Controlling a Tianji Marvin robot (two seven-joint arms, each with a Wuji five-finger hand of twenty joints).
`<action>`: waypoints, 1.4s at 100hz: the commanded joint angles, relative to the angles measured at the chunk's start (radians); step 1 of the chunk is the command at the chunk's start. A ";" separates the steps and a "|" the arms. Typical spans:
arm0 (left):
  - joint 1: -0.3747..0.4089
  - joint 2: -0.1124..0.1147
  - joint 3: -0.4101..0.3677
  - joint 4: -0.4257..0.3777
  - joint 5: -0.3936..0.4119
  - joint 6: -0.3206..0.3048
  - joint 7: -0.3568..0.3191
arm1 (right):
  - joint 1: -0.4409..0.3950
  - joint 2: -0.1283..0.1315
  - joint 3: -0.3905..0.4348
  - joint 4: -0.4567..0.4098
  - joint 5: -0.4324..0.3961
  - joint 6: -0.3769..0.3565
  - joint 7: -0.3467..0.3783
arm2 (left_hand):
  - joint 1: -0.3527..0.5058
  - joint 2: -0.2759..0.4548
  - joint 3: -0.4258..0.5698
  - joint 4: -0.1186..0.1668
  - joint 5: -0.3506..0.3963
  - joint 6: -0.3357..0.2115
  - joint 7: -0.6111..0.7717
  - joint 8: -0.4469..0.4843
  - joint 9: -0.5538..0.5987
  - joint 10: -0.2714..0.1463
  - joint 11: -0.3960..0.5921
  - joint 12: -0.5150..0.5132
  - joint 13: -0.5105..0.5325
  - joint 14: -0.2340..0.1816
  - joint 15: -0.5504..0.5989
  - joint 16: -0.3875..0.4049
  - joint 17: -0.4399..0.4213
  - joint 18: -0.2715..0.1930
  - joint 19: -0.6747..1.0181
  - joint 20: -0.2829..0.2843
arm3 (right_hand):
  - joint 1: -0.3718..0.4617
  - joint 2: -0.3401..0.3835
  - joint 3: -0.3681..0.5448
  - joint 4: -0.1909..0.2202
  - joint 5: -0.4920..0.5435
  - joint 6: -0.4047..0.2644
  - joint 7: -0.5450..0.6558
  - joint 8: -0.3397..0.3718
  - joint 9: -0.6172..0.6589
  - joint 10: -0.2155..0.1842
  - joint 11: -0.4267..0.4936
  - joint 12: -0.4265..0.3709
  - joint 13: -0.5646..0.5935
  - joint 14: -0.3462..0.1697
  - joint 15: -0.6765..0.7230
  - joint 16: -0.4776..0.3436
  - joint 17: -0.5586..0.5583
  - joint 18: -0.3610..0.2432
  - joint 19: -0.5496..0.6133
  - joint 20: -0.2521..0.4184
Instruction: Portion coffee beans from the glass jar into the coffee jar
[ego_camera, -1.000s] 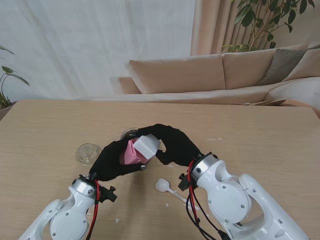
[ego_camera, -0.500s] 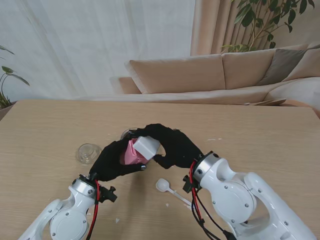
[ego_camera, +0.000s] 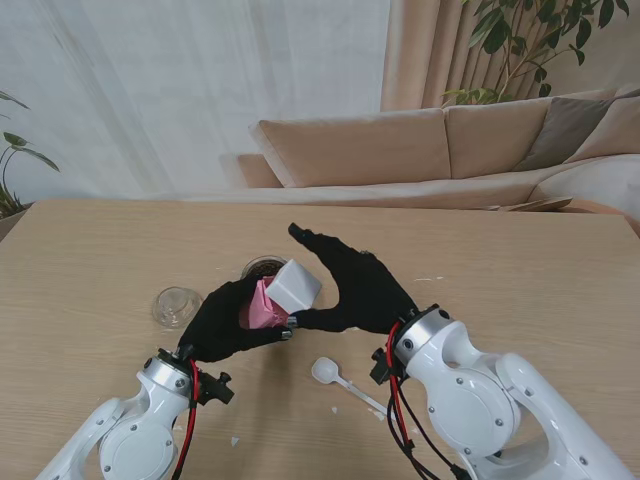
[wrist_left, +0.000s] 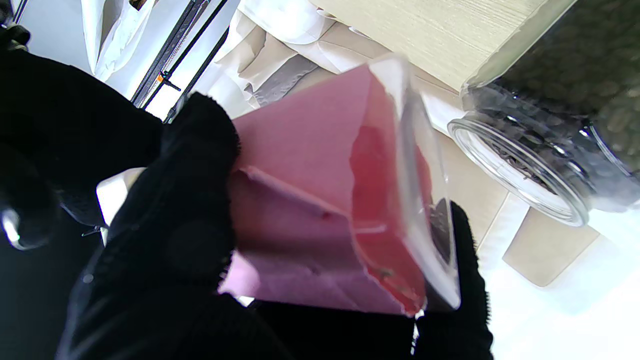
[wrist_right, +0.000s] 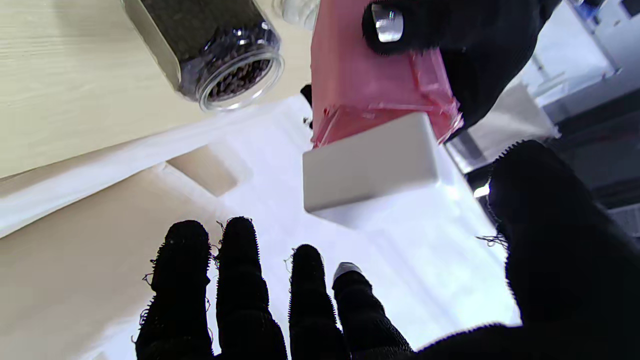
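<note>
The counter (ego_camera: 90, 250) is a pale wood-grain surface that fills the near part of the stand's view. Past its far edge stands a beige sofa (ego_camera: 400, 150) with plump back cushions, one grey cushion (ego_camera: 565, 125) lying toward its right end. Behind the sofa, sheer white curtains (ego_camera: 190, 90) cover a wide window and let in soft, even daylight, and a tan drape (ego_camera: 425, 50) hangs beside them. A leafy green houseplant (ego_camera: 520, 40) rises in the far right corner, and a few leaves of another plant (ego_camera: 12, 160) show at the left edge.
</note>
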 joint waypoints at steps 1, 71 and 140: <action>0.006 -0.005 -0.001 -0.012 -0.002 -0.004 -0.015 | -0.008 -0.015 -0.009 0.005 0.005 0.018 0.017 | 0.278 0.148 0.295 -0.001 0.100 -0.220 0.218 0.075 0.107 -0.141 0.122 0.074 0.032 -0.023 0.008 0.025 0.001 -0.013 0.029 -0.002 | -0.075 0.026 -0.026 -0.015 0.056 0.046 0.033 0.005 -0.032 0.031 0.077 0.031 -0.004 0.001 0.023 0.020 0.009 -0.002 0.029 0.026; 0.006 -0.005 0.001 -0.010 -0.002 -0.004 -0.017 | 0.039 -0.030 -0.043 0.062 0.119 0.016 -0.020 | 0.277 0.146 0.300 -0.002 0.099 -0.219 0.217 0.075 0.106 -0.141 0.122 0.074 0.032 -0.023 0.006 0.026 0.001 -0.013 0.029 -0.002 | 0.440 -0.003 0.270 -0.018 0.488 -0.347 0.574 0.012 0.268 0.004 0.212 0.037 0.149 -0.003 0.150 0.038 0.105 0.025 0.167 0.004; 0.009 -0.004 -0.007 -0.012 -0.001 -0.003 -0.022 | 0.012 -0.034 -0.012 0.037 0.172 0.000 -0.027 | 0.277 0.147 0.298 -0.002 0.098 -0.220 0.215 0.075 0.103 -0.142 0.120 0.074 0.029 -0.023 0.004 0.025 0.002 -0.015 0.027 -0.003 | 0.483 0.045 0.264 -0.042 0.535 -0.385 0.646 -0.039 0.291 -0.014 0.194 0.033 0.147 -0.008 0.149 0.033 0.094 0.018 0.159 0.003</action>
